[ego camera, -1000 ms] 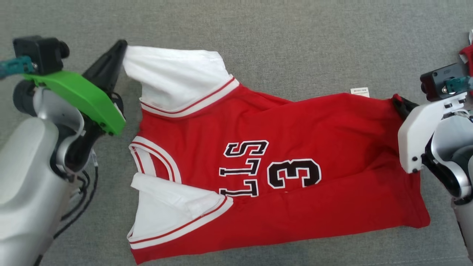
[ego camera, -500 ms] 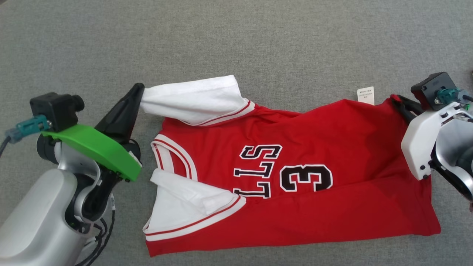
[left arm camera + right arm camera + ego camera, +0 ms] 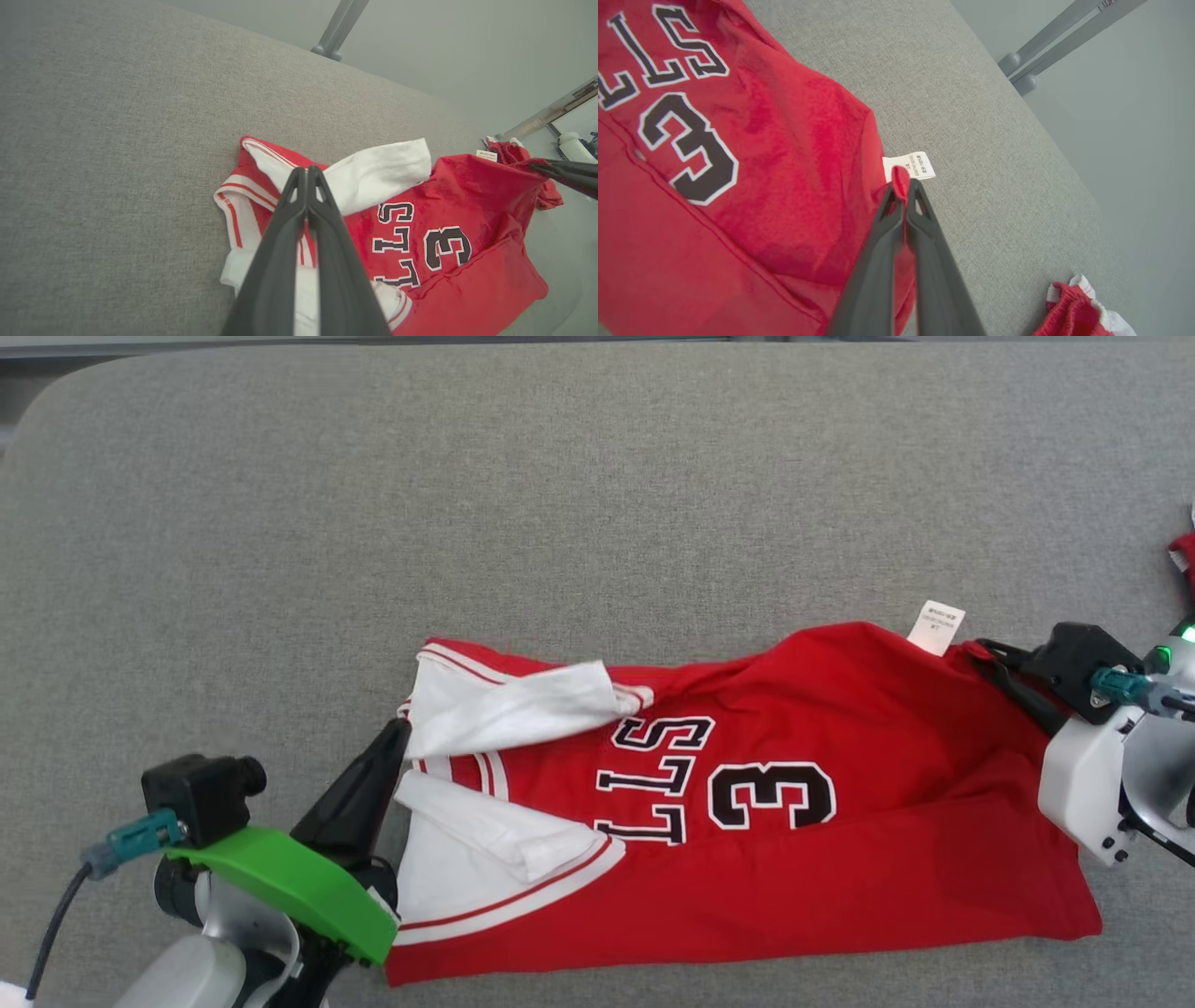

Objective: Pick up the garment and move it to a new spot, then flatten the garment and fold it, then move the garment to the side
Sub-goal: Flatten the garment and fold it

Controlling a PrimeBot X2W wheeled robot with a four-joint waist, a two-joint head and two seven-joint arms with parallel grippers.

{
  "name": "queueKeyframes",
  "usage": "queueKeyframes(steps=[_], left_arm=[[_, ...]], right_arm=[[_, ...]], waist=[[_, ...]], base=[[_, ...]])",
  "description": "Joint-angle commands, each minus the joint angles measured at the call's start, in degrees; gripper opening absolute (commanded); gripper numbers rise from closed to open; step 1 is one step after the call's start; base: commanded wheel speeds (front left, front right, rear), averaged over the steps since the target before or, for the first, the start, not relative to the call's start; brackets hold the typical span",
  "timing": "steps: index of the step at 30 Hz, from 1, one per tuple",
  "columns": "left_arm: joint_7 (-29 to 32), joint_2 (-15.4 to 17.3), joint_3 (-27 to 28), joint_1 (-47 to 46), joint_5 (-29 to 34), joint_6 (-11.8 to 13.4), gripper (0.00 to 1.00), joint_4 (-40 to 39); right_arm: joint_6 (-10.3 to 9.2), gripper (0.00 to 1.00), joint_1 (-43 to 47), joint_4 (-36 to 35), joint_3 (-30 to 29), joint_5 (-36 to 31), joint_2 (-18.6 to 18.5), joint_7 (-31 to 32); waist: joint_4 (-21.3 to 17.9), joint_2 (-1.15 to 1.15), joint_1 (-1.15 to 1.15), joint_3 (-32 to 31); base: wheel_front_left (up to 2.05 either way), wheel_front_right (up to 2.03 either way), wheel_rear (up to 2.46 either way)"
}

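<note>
Red jersey (image 3: 840,859): lies rumpled on a grey cushion (image 3: 597,504), number 3 facing up, white sleeves folded in over its collar end.
Left gripper (image 3: 397,733): at the jersey's collar end, fingers pressed together on the end of a white sleeve.
Right gripper (image 3: 903,184): at the jersey's hem corner, fingers closed on a pinch of red cloth, just beside the white tag (image 3: 910,167).
Head view adds: the cushion's far edge and a rounded corner, well beyond the jersey.
Right wrist view adds: a second garment (image 3: 1078,312), red and white, past the jersey's hem, and grey metal legs (image 3: 1045,51) on a pale floor (image 3: 1134,140).
Open room: broad bare cushion on the jersey's far side.
</note>
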Motion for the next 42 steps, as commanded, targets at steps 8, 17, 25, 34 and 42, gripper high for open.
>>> queueKeyframes(steps=[8, 17, 25, 34, 42], left_arm=[[-0.26, 1.14, -0.09, 6.93, -2.41, 2.07, 0.00, -2.38], [-0.44, 0.70, -0.31, 8.99, -3.45, 2.53, 0.00, -0.92], [-1.16, -0.12, -0.30, 11.75, -5.16, 2.82, 0.00, -0.41], [-1.43, -0.94, -1.37, 14.05, -5.60, 2.52, 0.00, 1.01], [-0.59, -0.82, -4.10, 14.08, -2.90, 3.43, 0.84, 4.11]], right_arm=[[-0.11, 0.00, -3.08, -4.61, 14.28, 5.28, -9.52, -1.11], [-0.11, 0.00, -14.86, -4.33, 33.97, 3.10, -14.12, 3.78], [-0.11, 0.00, -21.68, 2.42, 38.57, 2.05, -12.67, 3.43], [-0.11, 1.00, -17.94, 6.62, 39.02, 2.52, -12.27, 5.72], [-0.11, 1.00, -20.70, 9.52, 39.00, 5.31, -11.53, 4.53]], waist=[[0.12, 0.00, 0.00, -2.82], [0.02, 0.00, 0.00, -4.22], [1.12, 0.00, 0.00, -5.85], [3.17, 0.00, 0.00, -7.60], [3.15, 0.00, 0.00, -8.40]], base=[[0.00, 0.00, 0.00], [0.00, 0.00, 0.00], [0.00, 0.00, 0.00], [0.00, 0.00, 0.00], [0.00, 0.00, 0.00]])
